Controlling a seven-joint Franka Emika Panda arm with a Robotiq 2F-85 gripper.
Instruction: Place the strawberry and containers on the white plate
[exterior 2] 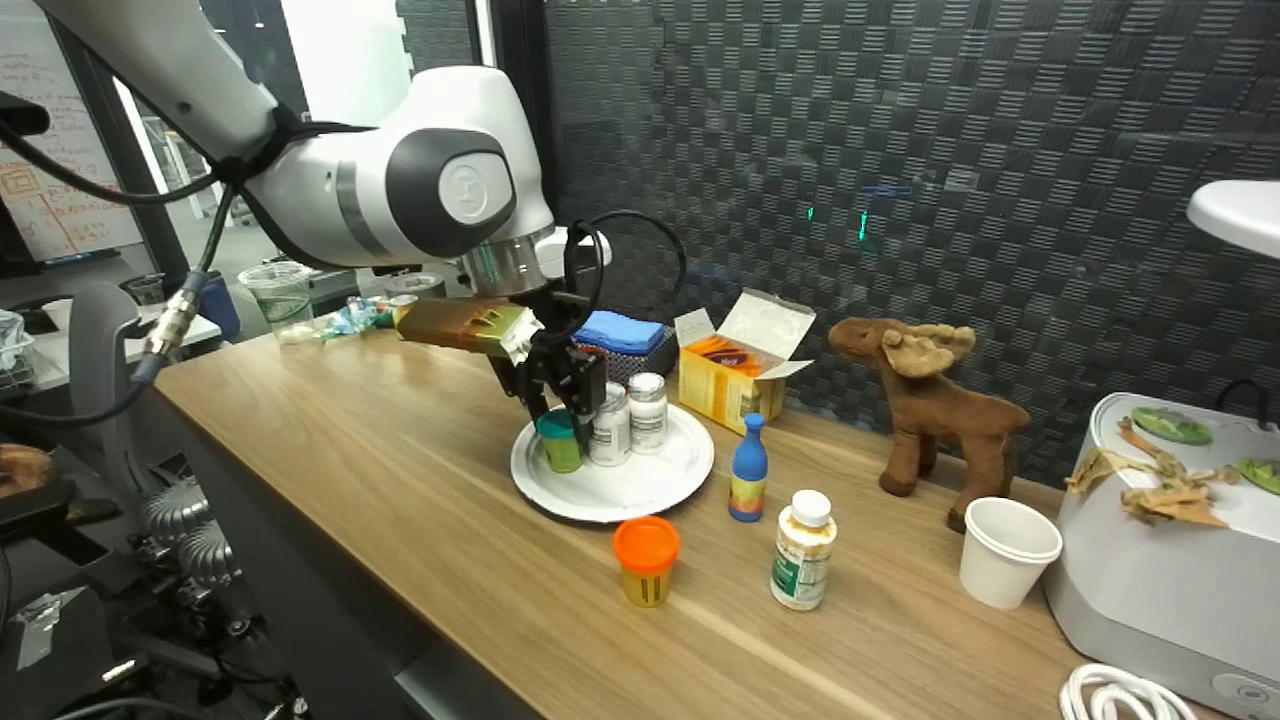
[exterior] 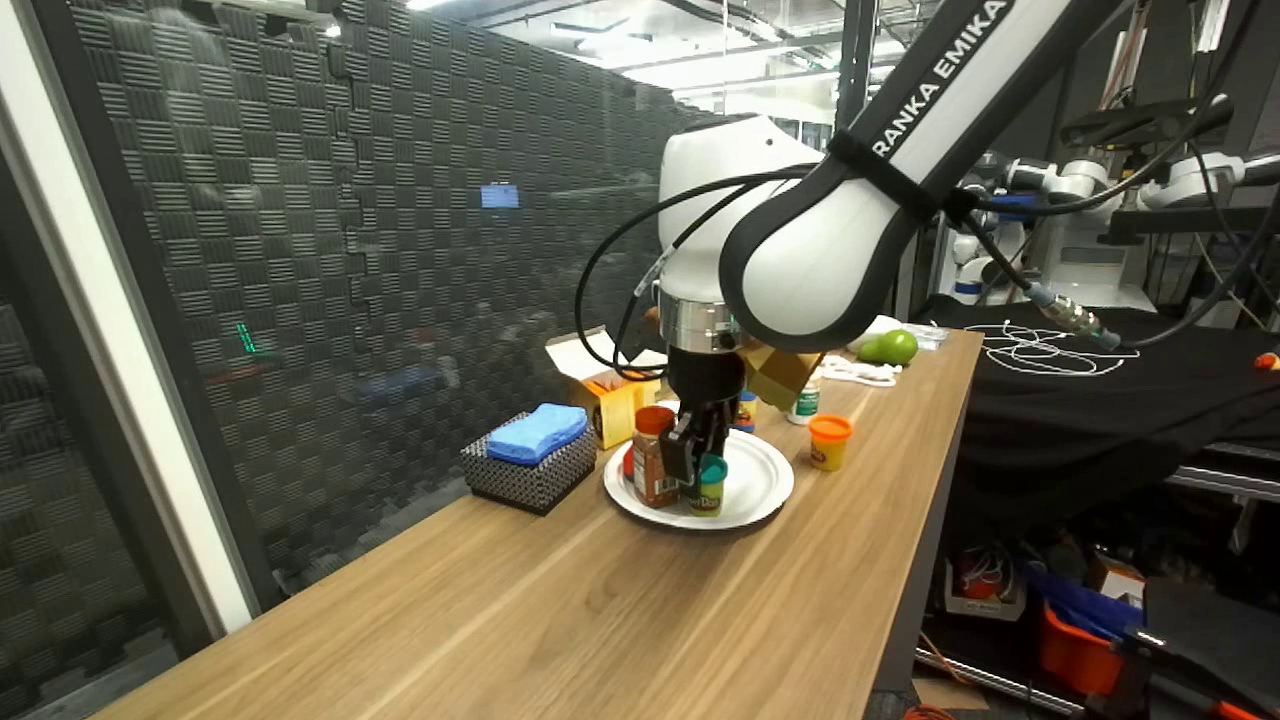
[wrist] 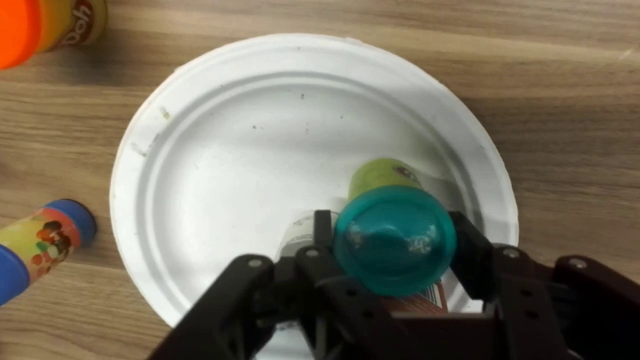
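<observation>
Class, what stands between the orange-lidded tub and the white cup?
A white-capped bottle stands between the orange-lidded tub and the white cup, seen in an exterior view.

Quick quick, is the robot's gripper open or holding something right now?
Gripper: its fingers stand on both sides of the teal-lidded tub, but whether they grip it or are open around it cannot be told.

On the white plate, open room faces the blue bottle and orange-lidded tub, both outside the rim. Between the fingers of the gripper stands the teal-lidded tub, 2 white jars and a brown spice bottle crowding beside it.
</observation>
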